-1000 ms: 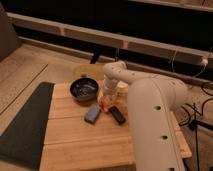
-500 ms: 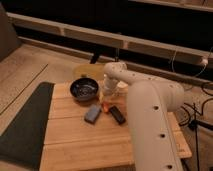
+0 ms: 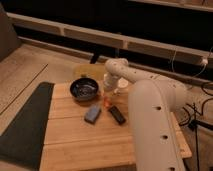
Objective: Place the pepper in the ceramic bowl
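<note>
Tool (image 3: 107,95) holding pepper (image 3: 106,103), just beside ceramic bowl (image 3: 73,91)

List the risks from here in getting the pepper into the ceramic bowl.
1. The pincer holds the pepper, with the black bar and the blue-grey block close by, so it may nudge one of them.
2. The pepper is slender and could slip loose during the carry.
3. The ceramic bowl stands near, and a low carry might clip its rim.
</note>
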Robot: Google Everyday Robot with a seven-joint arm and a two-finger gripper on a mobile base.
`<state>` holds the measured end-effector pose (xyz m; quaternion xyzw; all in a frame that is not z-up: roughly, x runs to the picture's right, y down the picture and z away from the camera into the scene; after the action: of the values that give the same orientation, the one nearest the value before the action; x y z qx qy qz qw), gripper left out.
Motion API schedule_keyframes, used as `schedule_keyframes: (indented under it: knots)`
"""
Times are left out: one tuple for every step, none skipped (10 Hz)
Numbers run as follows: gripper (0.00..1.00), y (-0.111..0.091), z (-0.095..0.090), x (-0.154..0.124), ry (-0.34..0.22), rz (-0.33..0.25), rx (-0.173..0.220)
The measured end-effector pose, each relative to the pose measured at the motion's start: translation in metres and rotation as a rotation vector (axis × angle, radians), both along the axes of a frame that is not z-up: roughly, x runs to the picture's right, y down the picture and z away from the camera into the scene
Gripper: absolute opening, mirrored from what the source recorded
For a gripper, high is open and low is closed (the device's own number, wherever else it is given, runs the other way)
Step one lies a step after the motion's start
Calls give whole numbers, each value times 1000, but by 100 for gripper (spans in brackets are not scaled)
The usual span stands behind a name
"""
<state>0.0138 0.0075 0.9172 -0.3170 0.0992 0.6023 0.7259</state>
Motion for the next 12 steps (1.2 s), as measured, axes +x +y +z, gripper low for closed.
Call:
schedule_keyframes:
  knots:
    - [0, -21, -23, 5, 16, 7, 53]
    - [0, -37, -42, 7, 22, 2, 98]
    - [0, -54, -62, 4, 22, -22, 150]
    - [0, -64, -72, 0, 22, -39, 179]
    - [0, -77, -82, -7, 17, -65, 214]
    - [0, -81, -83, -13, 9, -87, 225]
    - [0, -83, -77, -23, -4, -115, 223]
    - [0, -84, -63, -42, -30, -146, 209]
    - [0, -81, -53, -55, -52, -156, 188]
    - [0, -78, -44, -64, -68, -164, 171]
    - [0, -77, -40, -69, -77, -167, 162]
    - [0, -77, -39, -69, -78, -167, 160]
